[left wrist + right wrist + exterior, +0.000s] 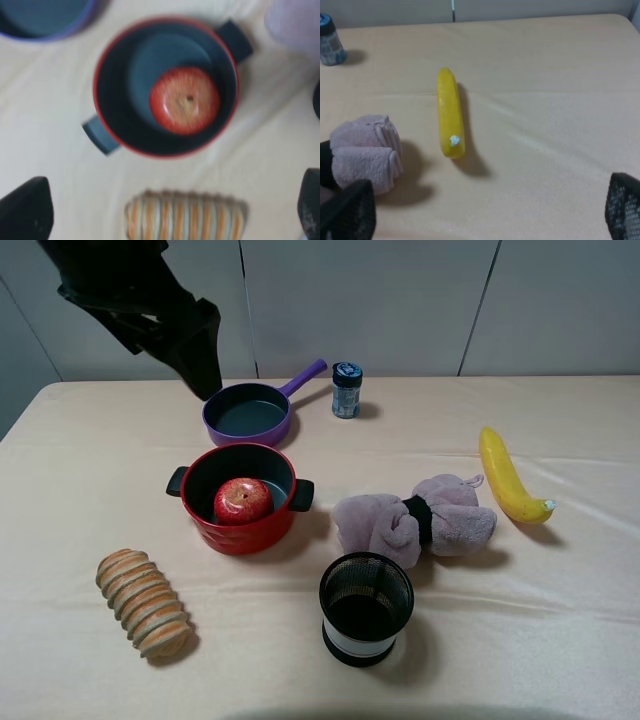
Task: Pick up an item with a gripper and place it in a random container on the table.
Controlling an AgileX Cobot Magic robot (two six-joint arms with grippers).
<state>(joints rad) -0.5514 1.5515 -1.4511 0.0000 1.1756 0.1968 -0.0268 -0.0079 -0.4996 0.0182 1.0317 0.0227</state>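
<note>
Red and glossy, the apple [242,499] lies inside the red pot [205,530], resting on the dark grey floor toward one side, with its dimpled top turned up. The pot stands left of the counter's [560,640] middle, between the purple pan [247,413] toward the far edge and the ridged bread roll [143,602] toward the near left corner. By this lie of things the placing is judged done.

The apple is judged firm, fairly light and smooth-skinned, so it may slip under a hard pinch and roll if dropped. It would best be taken across its widest girth, the jaws coming straight down, clear of the pot's rim. The pot's short black handles [302,494] would offer little purchase.

The left gripper [170,210] hangs above the pot, empty, its jaws spread wide; both fingertips [27,210] show dark at the picture's lower corners, well apart. In the high view its arm [150,300] is raised over the far left corner. The right gripper [485,210] is likewise held wide and empty, near the right edge, facing the banana [449,112] and the pink towel [365,152].
</note>
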